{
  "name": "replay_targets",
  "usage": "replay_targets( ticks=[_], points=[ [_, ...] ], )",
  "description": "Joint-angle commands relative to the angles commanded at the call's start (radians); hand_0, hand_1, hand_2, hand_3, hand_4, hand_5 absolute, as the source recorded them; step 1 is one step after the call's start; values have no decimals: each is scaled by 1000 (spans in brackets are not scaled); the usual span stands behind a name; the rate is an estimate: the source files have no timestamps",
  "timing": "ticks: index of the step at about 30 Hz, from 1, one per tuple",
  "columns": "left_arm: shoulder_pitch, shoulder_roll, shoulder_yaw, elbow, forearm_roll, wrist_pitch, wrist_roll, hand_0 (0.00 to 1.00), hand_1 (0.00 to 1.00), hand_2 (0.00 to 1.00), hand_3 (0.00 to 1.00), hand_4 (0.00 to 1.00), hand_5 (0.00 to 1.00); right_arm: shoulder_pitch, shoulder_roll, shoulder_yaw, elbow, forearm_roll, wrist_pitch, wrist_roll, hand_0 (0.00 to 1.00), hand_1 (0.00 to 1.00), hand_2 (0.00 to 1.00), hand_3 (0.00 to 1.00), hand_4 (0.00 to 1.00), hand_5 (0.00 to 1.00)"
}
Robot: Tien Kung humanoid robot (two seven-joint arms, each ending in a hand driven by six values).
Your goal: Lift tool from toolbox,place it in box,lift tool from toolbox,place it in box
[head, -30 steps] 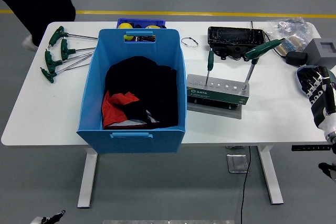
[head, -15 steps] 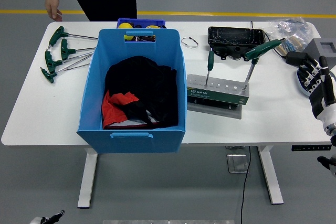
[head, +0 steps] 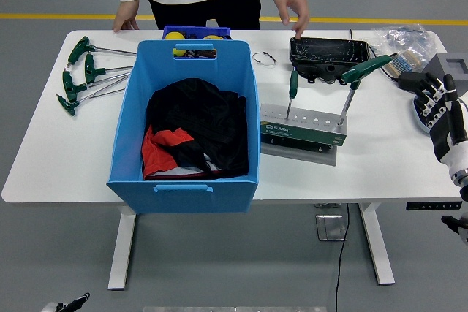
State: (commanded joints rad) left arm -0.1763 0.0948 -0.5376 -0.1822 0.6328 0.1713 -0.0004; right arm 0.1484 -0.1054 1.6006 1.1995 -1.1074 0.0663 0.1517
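While two tools sit upright in the toolbox (head: 303, 131), nothing is lifted yet: a small green screwdriver (head: 292, 87) stands in a hole near its left end, and a T-handle tool (head: 360, 75) leans out of a hole near its right end, handle tipped toward the surface's far right corner. Toolbox sits mid-surface, just right of the blue box (head: 139, 118), which takes up the centre-left and already holds dark and red cloth (head: 191, 137).

Right hand (head: 442, 111) hovers at the right edge, fingers relaxed and loosely spread, holding nothing, well apart from the toolbox. Left hand just in view at the bottom-left edge.

Risks, judged from here:
- Reach runs past a grey block (head: 451, 69) and a brush (head: 404, 63) near the far right corner; a low sweep could knock them.
- T-handle is tilted, so a straight vertical pull may bind the shaft in its hole and drag or tip the toolbox, which looks light.
- Screwdriver handle is thin and a five-finger pinch could slip, or bump the black tray (head: 328, 54) just behind.
- A person's hand (head: 290, 4) hangs over the tray's left end at the far edge, close to the screwdriver; collision is possible if both move in. Their other hand (head: 126, 18) rests on the far edge left of the box.
- Carry to the box must clear its right wall; clipping it could drop the tool on the surface.
- Loose T-handles (head: 84, 72) near the far left corner are not the target.
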Motion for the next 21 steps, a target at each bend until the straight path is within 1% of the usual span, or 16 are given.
replay_targets(
  ticks=[5,6,10,13,17,18,21],
  points=[
    [0,-1,1,0,-2,0,-1,725,765,766,738,744,691,1,-1,4,4,-2,-3,0,998,933,940,950,998,998],
    [-1,-1,1,0,-1,1,-1,724,764,766,738,744,691,1,0,4,7,-2,-7,-1,998,934,941,964,998,998],
    [-1,-1,3,-1,-4,0,-1,724,764,766,738,744,691,1,1,5,21,-8,-22,-3,998,934,941,964,998,998],
    [-1,-1,3,0,-6,1,-1,724,764,766,739,744,689,1,-1,7,37,-42,-35,1,998,934,943,984,998,998],
    [0,-1,0,-1,-2,0,0,724,764,766,739,744,689,0,-4,8,58,-133,-48,10,998,934,943,984,998,998],
    [1,-1,-1,-1,-1,0,0,725,763,765,739,744,690,-1,-6,8,64,-171,-51,15,998,953,971,998,998,998],
    [2,-1,-4,-1,4,0,2,725,763,765,739,744,690,1,-16,-2,76,-274,-64,30,998,953,971,998,998,998]
  ],
)
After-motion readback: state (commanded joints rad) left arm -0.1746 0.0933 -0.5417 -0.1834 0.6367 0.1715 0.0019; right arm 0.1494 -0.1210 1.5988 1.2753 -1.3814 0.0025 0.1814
